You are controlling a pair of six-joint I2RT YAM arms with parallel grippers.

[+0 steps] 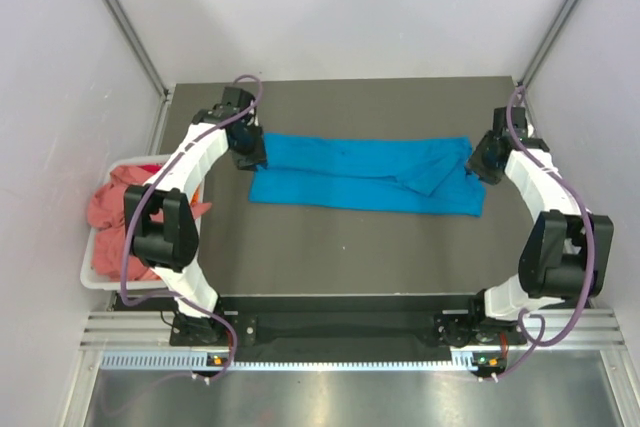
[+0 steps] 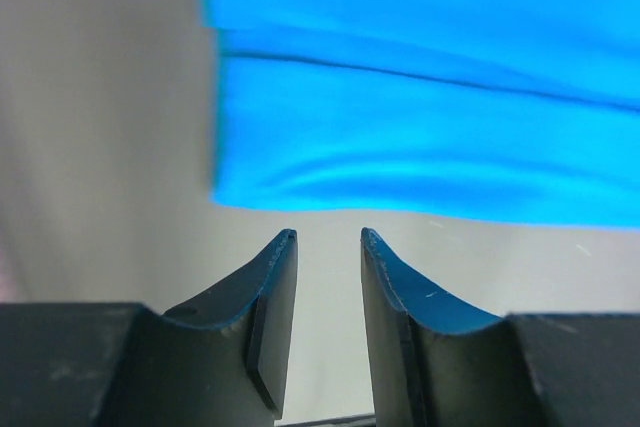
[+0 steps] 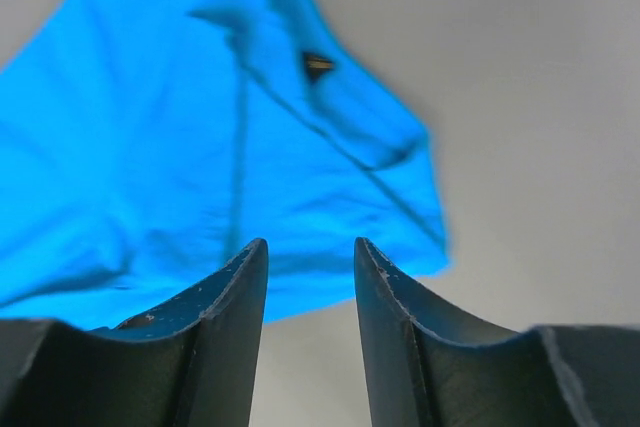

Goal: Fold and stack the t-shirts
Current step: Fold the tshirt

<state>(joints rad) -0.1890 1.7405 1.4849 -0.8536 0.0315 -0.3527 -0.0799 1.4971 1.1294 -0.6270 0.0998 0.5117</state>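
Folded into a long band on the desk [image 1: 330, 247]: turquoise t-shirt [image 1: 360, 175]. At its opposite ends, fingers apart, gripping nothing: left hand [image 2: 328, 235], right hand [image 3: 310, 243].

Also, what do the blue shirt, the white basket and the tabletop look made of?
Blue t-shirt: soft knit cloth, probably cotton, matte; it lies in limp folds with soft creases.
Basket: likely plastic, white and smooth, with a straight, rigid rim.
Tabletop: dark grey-brown, matte, no glare; material unclear, perhaps a mat or laminate.
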